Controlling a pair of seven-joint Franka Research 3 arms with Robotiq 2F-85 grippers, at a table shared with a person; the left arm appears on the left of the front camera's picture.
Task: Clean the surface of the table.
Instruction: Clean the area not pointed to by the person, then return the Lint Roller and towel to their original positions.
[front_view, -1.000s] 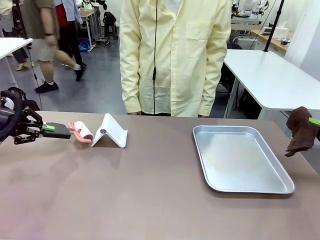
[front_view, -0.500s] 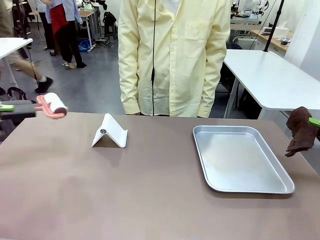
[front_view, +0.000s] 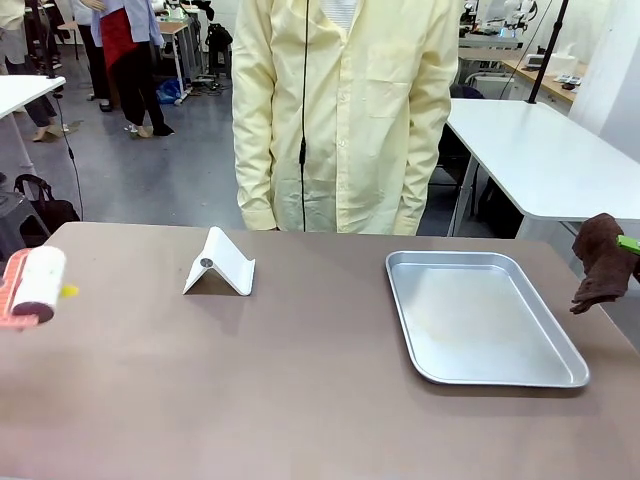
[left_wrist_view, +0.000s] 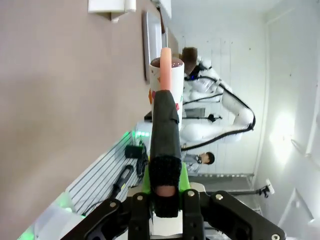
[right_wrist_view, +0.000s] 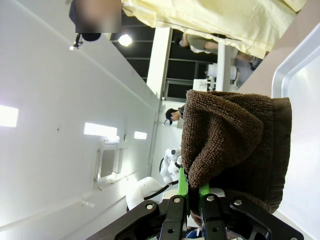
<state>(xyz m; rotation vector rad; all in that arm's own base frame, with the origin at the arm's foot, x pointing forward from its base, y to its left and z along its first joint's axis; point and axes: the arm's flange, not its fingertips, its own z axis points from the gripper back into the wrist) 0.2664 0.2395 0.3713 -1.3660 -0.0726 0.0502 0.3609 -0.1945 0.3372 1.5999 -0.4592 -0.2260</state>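
Observation:
The brown table (front_view: 300, 390) runs across the front view. Over its left edge hangs a lint roller (front_view: 32, 283), a white roll in a pink frame, clear of the top. In the left wrist view my left gripper (left_wrist_view: 166, 200) is shut on the roller's black handle (left_wrist_view: 165, 125), with the roll (left_wrist_view: 167, 75) pointing away alongside the table (left_wrist_view: 60, 100). At the table's right edge my right gripper (front_view: 630, 245) holds a brown cloth (front_view: 602, 262) in the air. The right wrist view has the gripper (right_wrist_view: 191, 192) shut on the cloth (right_wrist_view: 235, 135).
A white folded stand (front_view: 220, 263) sits at the back left of the table. A silver metal tray (front_view: 405, 300) lies empty on the right half. A person in a pale yellow shirt (front_view: 345, 110) stands at the far edge. White tables (front_view: 540, 160) stand behind.
My left gripper carried the lint roller away from the white stand, up and left, to high over the table's left edge. The right gripper and cloth have not moved.

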